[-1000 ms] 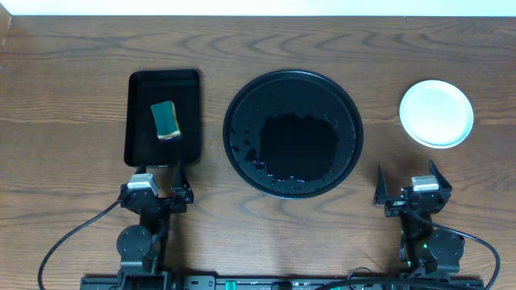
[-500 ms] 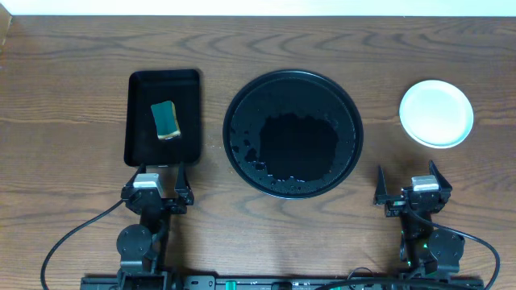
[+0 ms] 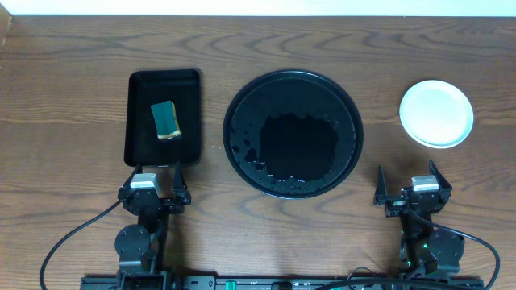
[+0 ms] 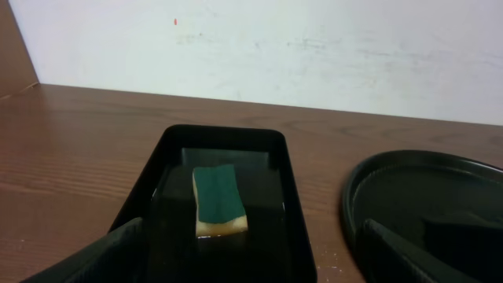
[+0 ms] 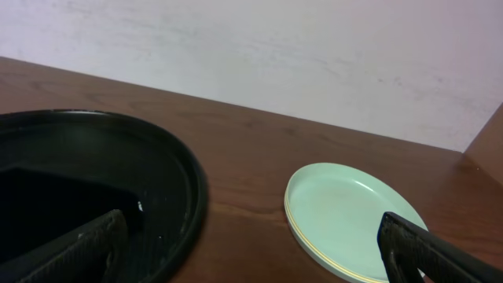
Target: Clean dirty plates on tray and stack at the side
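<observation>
The plates point(image 3: 436, 113) are stacked on the table point(image 3: 72, 105) well to the right of the round tray point(image 3: 242, 113), with a mint one seen on top and a yellow edge beneath. A sponge point(image 3: 166, 119) is laid in the rectangular tray point(image 3: 190, 97) at the left. The left gripper point(image 3: 153, 179) and right gripper point(image 3: 407, 179) are parked at the near edge, jaws spread wide with nothing between them.

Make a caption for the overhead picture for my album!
Stacked plates at right, sponge in rectangular tray, round tray central, left gripper and right gripper open.
</observation>
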